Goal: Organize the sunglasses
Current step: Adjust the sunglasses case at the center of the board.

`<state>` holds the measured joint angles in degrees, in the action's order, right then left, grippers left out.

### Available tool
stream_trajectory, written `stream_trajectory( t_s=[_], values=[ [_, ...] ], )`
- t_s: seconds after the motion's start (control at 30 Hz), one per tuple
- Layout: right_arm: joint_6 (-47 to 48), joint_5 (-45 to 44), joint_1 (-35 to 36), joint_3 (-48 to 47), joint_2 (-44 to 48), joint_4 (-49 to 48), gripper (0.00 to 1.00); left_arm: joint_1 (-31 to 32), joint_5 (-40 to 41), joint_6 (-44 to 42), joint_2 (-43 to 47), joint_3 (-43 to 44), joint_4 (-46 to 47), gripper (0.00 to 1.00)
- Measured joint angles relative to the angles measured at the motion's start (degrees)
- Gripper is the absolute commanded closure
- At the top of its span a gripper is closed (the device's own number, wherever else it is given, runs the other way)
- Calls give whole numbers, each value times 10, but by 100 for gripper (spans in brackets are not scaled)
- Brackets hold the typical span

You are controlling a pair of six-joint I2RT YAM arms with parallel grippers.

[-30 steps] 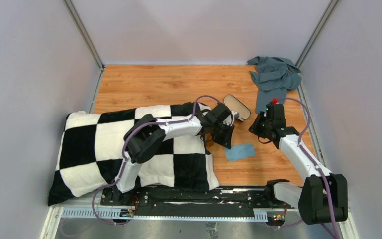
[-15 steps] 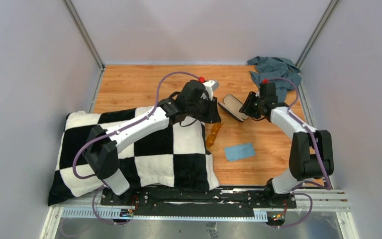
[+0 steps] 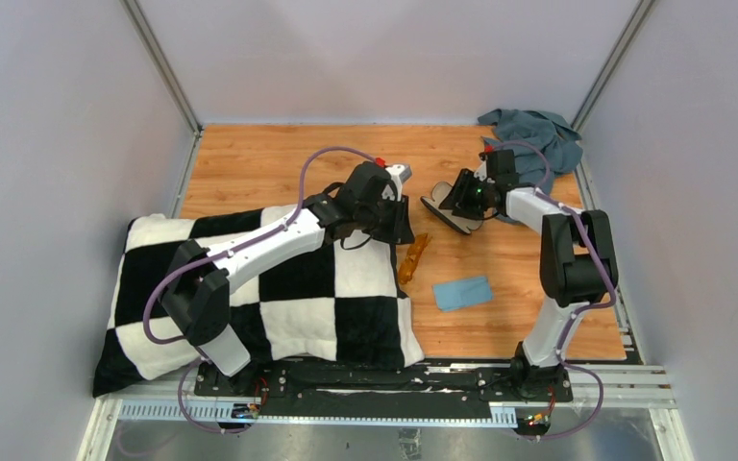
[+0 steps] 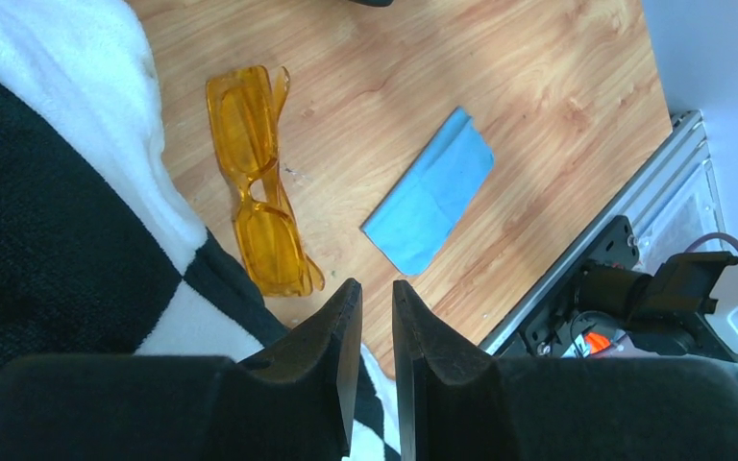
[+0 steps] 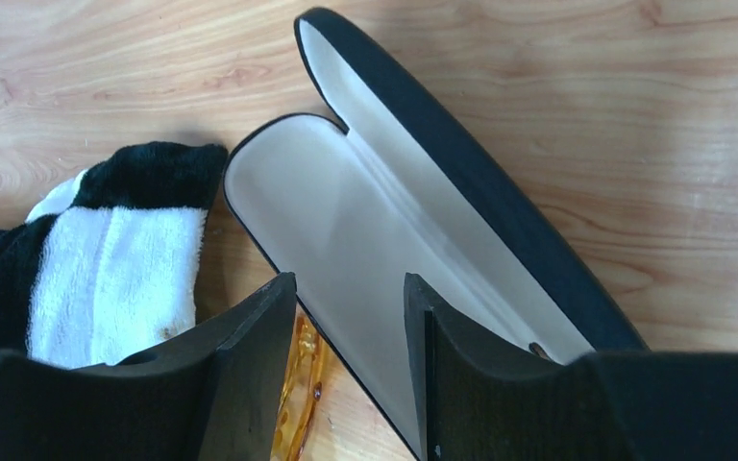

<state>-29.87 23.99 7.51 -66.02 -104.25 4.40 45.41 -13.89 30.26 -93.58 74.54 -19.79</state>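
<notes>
The amber-orange sunglasses (image 3: 413,257) lie folded on the wood floor against the edge of the checkered blanket; they also show in the left wrist view (image 4: 255,206) and peek out under my right fingers (image 5: 300,403). My left gripper (image 3: 402,230) (image 4: 375,285) hovers just behind them, its jaws a narrow gap apart and holding nothing. The black case (image 3: 450,215) (image 5: 346,230) lies open with its beige lining up. My right gripper (image 3: 458,197) (image 5: 351,279) stands open right over the case's near end, with nothing in it.
A black-and-white checkered blanket (image 3: 250,288) covers the left half of the floor. A light-blue cloth (image 3: 463,292) (image 4: 430,206) lies flat near the sunglasses. A crumpled grey cloth (image 3: 533,139) sits in the back right corner, by the wall.
My left gripper pulled back and left from over the sunglasses, which now lie free on the wood. My right arm swung back and left to the case, and its jaws widened.
</notes>
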Motion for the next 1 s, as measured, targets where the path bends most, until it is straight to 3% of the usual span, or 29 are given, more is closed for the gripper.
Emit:
stream_trajectory(
  t_s=[0.3,0.67,1.0],
  values=[
    [18,-45,-12,67,63,54,47,-4,-4,0,-1,-3,-1,75],
    [29,-56,-105,98,94,73,47,-4,-18,4,-5,-3,0,75],
    [29,-57,-105,141,221,80,47,2,-22,3,-19,-3,6,73]
  ],
)
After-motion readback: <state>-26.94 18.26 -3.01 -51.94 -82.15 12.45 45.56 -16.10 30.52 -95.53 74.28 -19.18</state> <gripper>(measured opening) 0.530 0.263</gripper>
